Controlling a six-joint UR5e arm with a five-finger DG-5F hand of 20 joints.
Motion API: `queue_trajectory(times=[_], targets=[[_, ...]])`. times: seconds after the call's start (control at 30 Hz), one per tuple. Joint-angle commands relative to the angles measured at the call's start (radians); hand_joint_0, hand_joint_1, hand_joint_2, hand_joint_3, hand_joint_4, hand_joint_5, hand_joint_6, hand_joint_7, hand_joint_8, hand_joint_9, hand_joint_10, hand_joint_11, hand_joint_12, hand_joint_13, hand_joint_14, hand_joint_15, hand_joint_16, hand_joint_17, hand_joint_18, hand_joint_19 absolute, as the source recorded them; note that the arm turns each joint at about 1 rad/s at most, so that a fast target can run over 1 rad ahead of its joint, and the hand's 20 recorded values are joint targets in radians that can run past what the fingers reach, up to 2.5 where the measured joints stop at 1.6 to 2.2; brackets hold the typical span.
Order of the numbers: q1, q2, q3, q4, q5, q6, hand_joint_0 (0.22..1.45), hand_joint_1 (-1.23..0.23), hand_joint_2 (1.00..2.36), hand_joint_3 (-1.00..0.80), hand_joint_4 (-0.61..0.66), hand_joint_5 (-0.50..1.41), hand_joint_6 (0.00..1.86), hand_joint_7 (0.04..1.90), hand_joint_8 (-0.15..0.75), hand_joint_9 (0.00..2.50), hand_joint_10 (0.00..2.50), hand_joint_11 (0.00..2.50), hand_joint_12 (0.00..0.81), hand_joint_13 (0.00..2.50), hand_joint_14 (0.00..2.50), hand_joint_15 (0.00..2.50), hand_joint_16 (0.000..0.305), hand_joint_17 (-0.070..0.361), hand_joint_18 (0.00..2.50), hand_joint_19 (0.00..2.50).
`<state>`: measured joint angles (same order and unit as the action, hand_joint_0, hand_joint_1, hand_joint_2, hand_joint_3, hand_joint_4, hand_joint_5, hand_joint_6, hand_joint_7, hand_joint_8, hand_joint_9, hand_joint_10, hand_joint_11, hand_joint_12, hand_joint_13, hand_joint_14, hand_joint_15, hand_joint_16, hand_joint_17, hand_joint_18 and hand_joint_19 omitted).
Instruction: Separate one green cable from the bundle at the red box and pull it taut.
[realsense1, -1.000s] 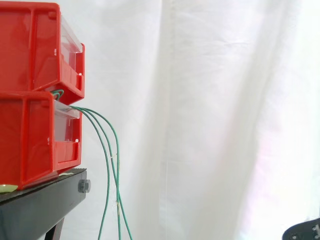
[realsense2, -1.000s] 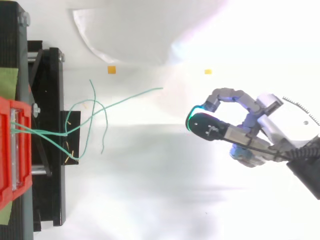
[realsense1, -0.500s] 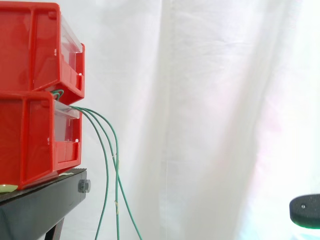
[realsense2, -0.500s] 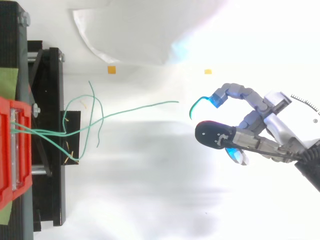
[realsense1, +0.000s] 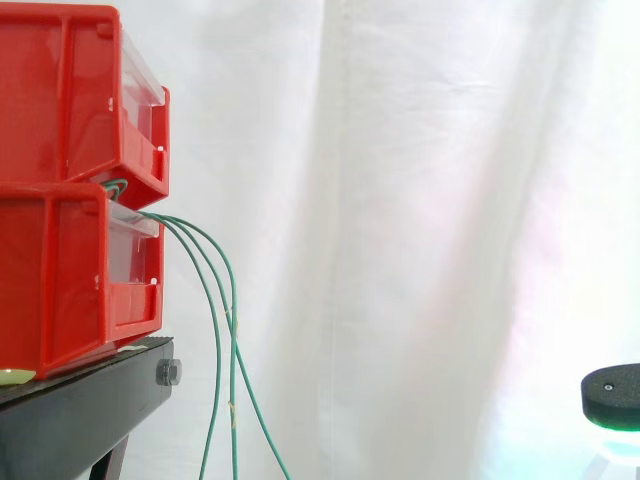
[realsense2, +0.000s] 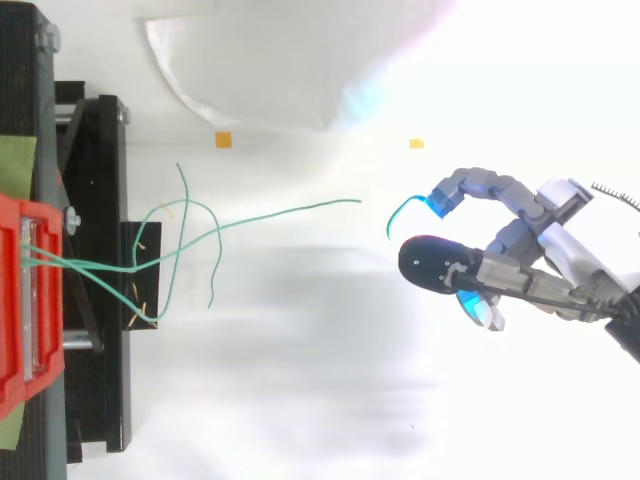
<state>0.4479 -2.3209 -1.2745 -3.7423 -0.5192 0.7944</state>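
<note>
- Counting first, you have two bins in a stack, the upper red bin (realsense1: 60, 90) on the lower red bin (realsense1: 55, 280). One black stand (realsense1: 80, 410) is under them and one white curtain (realsense1: 420, 200) hangs behind.
- Three green cables (realsense1: 233, 360) come out at the front of the stack, where the two bins meet, and hang close together just beside the stand's edge.
- From above, you see those three fan out to the right of the bins. The longest strand (realsense2: 290, 210) runs toward the hand, while the other two end near the stand.
- One hand (realsense2: 525, 255) sits well to the right of the bins, apart from the longest strand's visible end.
- One short green arc (realsense2: 396, 213) lies right against the hand's near side. A bare gap separates it from the longest strand, so you cannot tell whether the two are one cable.
- Whether the hand grips anything, you cannot tell.
- Two small orange squares (realsense2: 222, 138) lie on the pale floor, well apart.
- Cut off in the side view: the cables' lower ends, by the bottom edge, and most of the hand (realsense1: 612, 385), by the lower right corner.
- Cut off from above: the arm by the right edge, the bins by the left.
- Hidden from you: where the cables are fixed inside the stack.
- Hard to follow: the strands cross over the stand.
</note>
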Motion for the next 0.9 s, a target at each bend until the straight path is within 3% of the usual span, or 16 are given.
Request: queue_trajectory(times=[0.0, 0.2, 0.4, 0.63, 0.87], targets=[[-0.003, 0.020, 0.000, -0.028, -0.030, -0.003, 0.43, -0.59, 1.00, -0.50, 0.23, -0.10, 0.50, 1.06, 0.290, 1.53, 0.03, 1.39, 0.368, 1.41, 0.02, 1.46, 0.068, 0.152, 1.09, 0.98], [-0.014, 0.040, 0.000, -0.087, -0.033, -0.004, 0.44, -0.58, 1.00, -0.50, 0.23, -0.11, 0.50, 1.01, 0.286, 1.36, 0.02, 1.34, 0.362, 1.17, 0.02, 1.29, 0.059, 0.133, 0.92, 0.98], [-0.020, 0.041, 0.000, -0.088, -0.056, -0.004, 0.45, -0.58, 1.00, -0.50, 0.23, -0.14, 0.50, 0.94, 0.266, 1.26, 0.02, 1.29, 0.352, 0.99, 0.02, 1.13, 0.055, 0.124, 0.82, 0.96], [-0.020, 0.041, 0.000, -0.090, -0.056, -0.004, 0.45, -0.58, 1.00, -0.50, 0.20, -0.17, 0.50, 0.85, 0.276, 0.97, 0.02, 1.04, 0.339, 0.71, 0.02, 0.85, 0.051, 0.114, 0.65, 0.91], [-0.020, 0.040, 0.000, -0.087, -0.056, -0.004, 0.45, -0.56, 1.00, -0.50, 0.11, -0.22, 0.50, 0.75, 0.174, 1.04, 0.02, 0.85, 0.328, 0.75, 0.02, 0.79, 0.049, 0.111, 0.62, 0.91]])
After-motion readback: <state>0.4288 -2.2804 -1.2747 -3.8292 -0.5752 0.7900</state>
